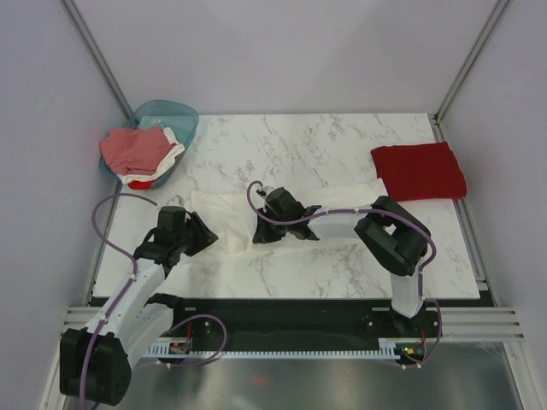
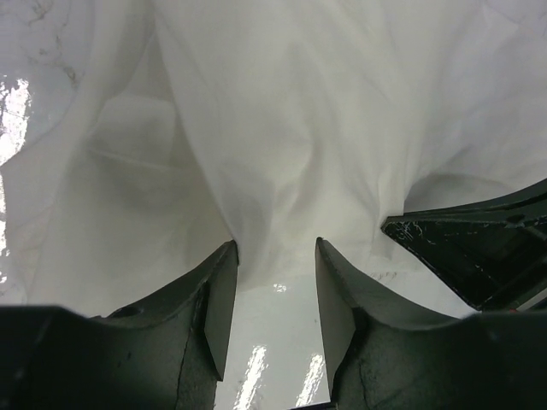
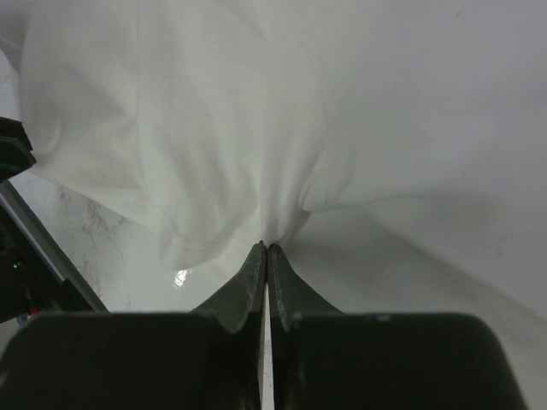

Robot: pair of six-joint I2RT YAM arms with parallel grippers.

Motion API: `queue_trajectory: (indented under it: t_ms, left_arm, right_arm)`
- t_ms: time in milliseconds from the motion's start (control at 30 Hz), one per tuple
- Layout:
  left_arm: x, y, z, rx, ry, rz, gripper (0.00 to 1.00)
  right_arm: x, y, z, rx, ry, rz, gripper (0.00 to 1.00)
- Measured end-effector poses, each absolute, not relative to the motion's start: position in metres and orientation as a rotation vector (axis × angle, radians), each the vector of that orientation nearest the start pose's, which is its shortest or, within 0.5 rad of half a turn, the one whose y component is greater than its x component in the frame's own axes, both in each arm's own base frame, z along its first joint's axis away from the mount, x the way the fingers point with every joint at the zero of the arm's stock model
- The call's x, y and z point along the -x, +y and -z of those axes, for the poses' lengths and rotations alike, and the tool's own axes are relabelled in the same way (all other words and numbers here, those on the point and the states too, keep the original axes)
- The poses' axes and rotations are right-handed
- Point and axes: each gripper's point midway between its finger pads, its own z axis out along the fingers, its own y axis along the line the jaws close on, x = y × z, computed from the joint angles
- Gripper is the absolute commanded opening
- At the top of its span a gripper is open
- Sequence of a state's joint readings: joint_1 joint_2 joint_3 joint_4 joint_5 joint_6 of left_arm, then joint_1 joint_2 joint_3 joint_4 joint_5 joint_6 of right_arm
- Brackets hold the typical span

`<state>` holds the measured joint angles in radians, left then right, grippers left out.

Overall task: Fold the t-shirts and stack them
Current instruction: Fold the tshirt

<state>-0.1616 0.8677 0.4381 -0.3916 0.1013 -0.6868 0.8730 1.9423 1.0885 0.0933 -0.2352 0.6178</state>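
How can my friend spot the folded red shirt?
Find the white marble table and follow its right edge toward the back. There lies the dark red folded cotton t-shirt, alone. Unlike the pinkish-red shirt heaped in the teal plastic basket, it is a neat rectangle.

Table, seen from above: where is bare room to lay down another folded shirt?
The far strip of table between basket and red shirt is bare. So is a narrower strip along the near edge, in front of the white shirt. The middle is crowded: left pincer and right pincer are both at that shirt.
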Motion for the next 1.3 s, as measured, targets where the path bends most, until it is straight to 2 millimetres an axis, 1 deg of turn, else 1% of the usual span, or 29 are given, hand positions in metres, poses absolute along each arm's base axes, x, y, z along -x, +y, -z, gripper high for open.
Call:
queue_trajectory:
  t_ms: [67,167,333,433,600,667,733,767,800,833,867,900,1100,1200,1300]
  left_arm:
    - [-0.229,-0.082,-0.066,0.581,2.377,0.488,0.46]
    - [-0.226,-0.077,-0.065,0.591,2.381,0.433,0.47]
    - [-0.224,-0.067,-0.073,0.621,2.329,0.372,0.47]
    - [-0.224,-0.065,-0.069,0.635,2.346,0.345,0.46]
    - [-0.220,-0.067,-0.047,0.643,2.469,0.287,0.41]
    - [-0.218,-0.068,-0.046,0.638,2.481,0.285,0.40]
    - [-0.218,-0.070,-0.049,0.631,2.468,0.299,0.38]
    - [-0.219,-0.071,-0.051,0.628,2.460,0.307,0.31]
    - [-0.219,-0.072,-0.054,0.627,2.451,0.319,0.26]
    - [-0.219,-0.074,-0.056,0.626,2.445,0.332,0.20]
    - [-0.219,-0.076,-0.057,0.622,2.442,0.347,0.09]
    - [-0.219,-0.077,-0.059,0.619,2.438,0.358,0.08]
    - [-0.217,-0.084,-0.063,0.597,2.434,0.406,0.13]
    - [-0.214,-0.087,-0.061,0.595,2.445,0.425,0.15]
    - [-0.212,-0.091,-0.063,0.591,2.443,0.437,0.20]
  right_arm:
    - [-0.253,0.403,-0.025,0.447,2.496,-0.964,0.05]
    - [-0.252,0.404,-0.026,0.447,2.497,-0.973,0.05]
    - [-0.252,0.404,-0.026,0.449,2.498,-0.978,0.05]
    - [-0.251,0.405,-0.026,0.451,2.498,-0.982,0.05]
    - [-0.251,0.405,-0.026,0.452,2.499,-0.983,0.04]
    - [-0.251,0.405,-0.026,0.452,2.499,-0.984,0.04]
    - [-0.251,0.405,-0.026,0.452,2.500,-0.985,0.04]
    - [-0.251,0.404,-0.026,0.450,2.500,-0.985,0.04]
    - [-0.251,0.404,-0.026,0.450,2.500,-0.985,0.04]
    - [-0.251,0.404,-0.026,0.450,2.501,-0.986,0.04]
    - [-0.251,0.405,-0.026,0.450,2.501,-0.987,0.04]
    - [-0.251,0.404,-0.026,0.448,2.502,-0.988,0.04]
    - [-0.252,0.404,-0.026,0.442,2.505,-0.990,0.05]
    - [-0.252,0.403,-0.024,0.437,2.511,-0.990,0.08]
    - [-0.253,0.403,-0.024,0.433,2.513,-0.993,0.14]
